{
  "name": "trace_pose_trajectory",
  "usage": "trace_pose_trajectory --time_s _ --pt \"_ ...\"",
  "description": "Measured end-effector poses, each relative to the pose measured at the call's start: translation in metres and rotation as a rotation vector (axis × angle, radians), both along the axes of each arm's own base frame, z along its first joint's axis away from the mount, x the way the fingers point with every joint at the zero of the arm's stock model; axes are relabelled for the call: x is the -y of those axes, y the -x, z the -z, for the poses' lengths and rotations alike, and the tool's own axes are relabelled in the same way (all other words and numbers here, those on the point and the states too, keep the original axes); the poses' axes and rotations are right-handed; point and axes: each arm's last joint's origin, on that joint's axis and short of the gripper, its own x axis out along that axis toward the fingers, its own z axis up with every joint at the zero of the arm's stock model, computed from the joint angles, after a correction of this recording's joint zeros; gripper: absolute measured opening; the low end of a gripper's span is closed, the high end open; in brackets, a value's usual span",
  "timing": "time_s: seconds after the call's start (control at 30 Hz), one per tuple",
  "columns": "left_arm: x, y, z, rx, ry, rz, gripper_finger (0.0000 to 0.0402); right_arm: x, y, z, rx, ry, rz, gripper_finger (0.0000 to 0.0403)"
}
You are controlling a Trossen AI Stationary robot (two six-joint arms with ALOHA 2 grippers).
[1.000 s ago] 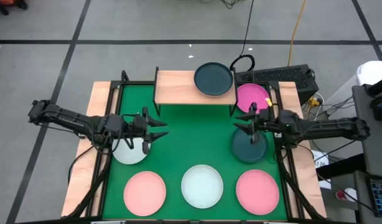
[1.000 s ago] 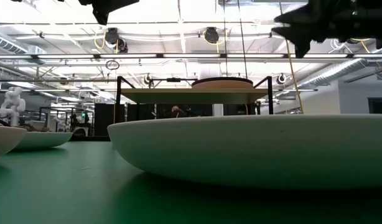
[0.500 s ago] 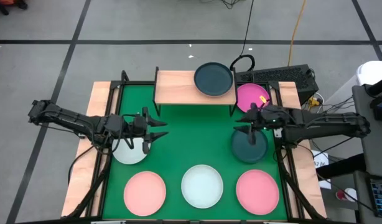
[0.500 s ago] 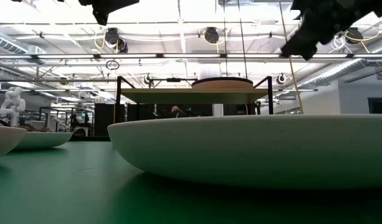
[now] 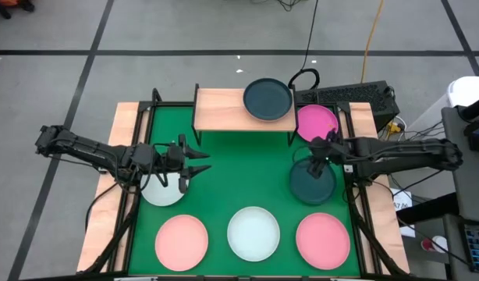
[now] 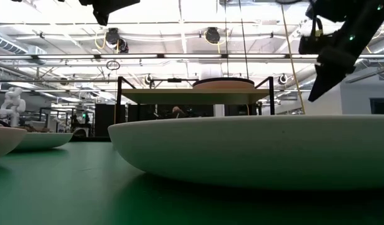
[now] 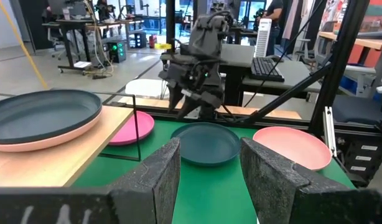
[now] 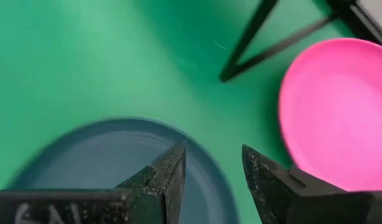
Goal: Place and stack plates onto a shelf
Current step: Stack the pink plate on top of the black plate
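The shelf [image 5: 224,109] stands at the table's far edge; a dark teal plate [image 5: 267,99] lies on a pale pink plate [image 7: 29,140] at the shelf's right end. My right gripper [image 8: 213,177] is open and tipped down over the far rim of a second dark teal plate [image 5: 313,183], which lies flat on the green table; it touches nothing. A magenta plate [image 5: 316,122] lies just beyond. My left gripper [image 7: 209,174] is open and empty above a pale mint-white plate [image 5: 163,190] at the left.
Two pale pink plates [image 5: 181,240] [image 5: 323,239] and a mint-white plate [image 5: 253,232] lie in a row along the near edge. The shelf's black leg [image 8: 265,37] stands close beyond my right gripper. The shelf's left half [image 5: 216,109] is bare wood.
My right gripper has tipped from about level to pointing steeply down and has gone down toward the dark teal plate on the table. Its fingers stay open.
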Motion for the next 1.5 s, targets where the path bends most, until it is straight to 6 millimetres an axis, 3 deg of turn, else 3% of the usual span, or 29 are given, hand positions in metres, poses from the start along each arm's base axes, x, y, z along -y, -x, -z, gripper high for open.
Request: trace_pose_trajectory --time_s 0.53,0.77,0.97,1.27,1.4,1.5 --pt "0.0 0.0 0.0 0.001 0.002 0.0 0.017 0.039 -0.02 0.034 -0.253 0.058 0.171 0.0141" --pt "0.0 0.0 0.0 0.001 0.003 0.0 0.017 0.055 -0.03 0.046 -0.333 0.117 0.112 0.0141" --pt "0.0 0.0 0.0 0.001 0.005 0.0 0.017 0.064 -0.03 0.058 -0.41 0.06 0.074 0.0141" --pt "0.0 0.0 0.0 0.001 0.008 0.0 0.017 0.082 -0.029 0.072 -0.463 0.035 0.121 0.014" --pt "0.0 0.0 0.0 0.001 0.009 0.0 0.017 0.09 -0.028 0.077 -0.475 0.03 0.142 0.0119" --pt "0.0 0.0 0.0 0.001 0.012 0.0 0.017 0.093 -0.027 0.079 -0.486 0.014 0.154 0.0077"
